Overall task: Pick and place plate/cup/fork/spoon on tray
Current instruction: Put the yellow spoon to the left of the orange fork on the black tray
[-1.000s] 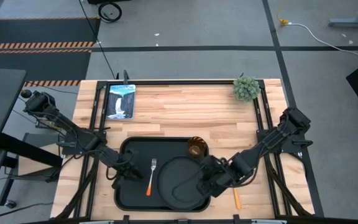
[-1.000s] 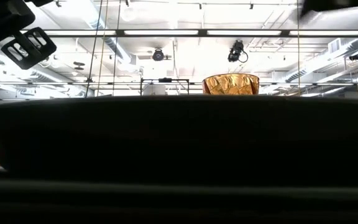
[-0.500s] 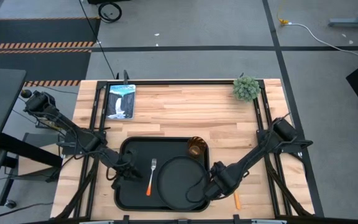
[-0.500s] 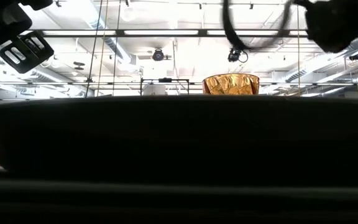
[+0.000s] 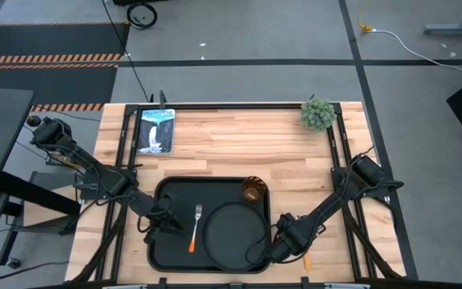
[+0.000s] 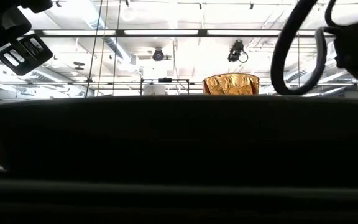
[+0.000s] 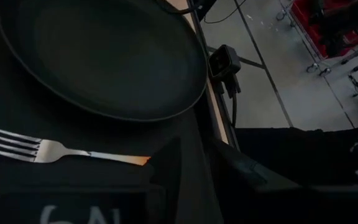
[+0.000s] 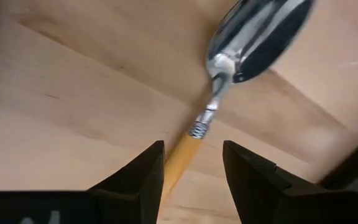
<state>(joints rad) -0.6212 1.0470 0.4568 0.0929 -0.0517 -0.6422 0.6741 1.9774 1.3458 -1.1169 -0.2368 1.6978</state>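
Grey floor surrounds my wooden tabletop. From above, the tray lies at the near edge, holding the plate, the fork left of it and the cup at the far right corner. My right pincer is low just beside the tray's right rim, over the spoon on the wood. My left pincer sits over the tray's left part; whether it is clenched I cannot tell.

At table height, the tray wall fills the picture, the cup showing above it.

My left wrist sees the plate and fork apart on the tray.

My right wrist shows my fingers spread, straddling the spoon's orange handle without touching it.
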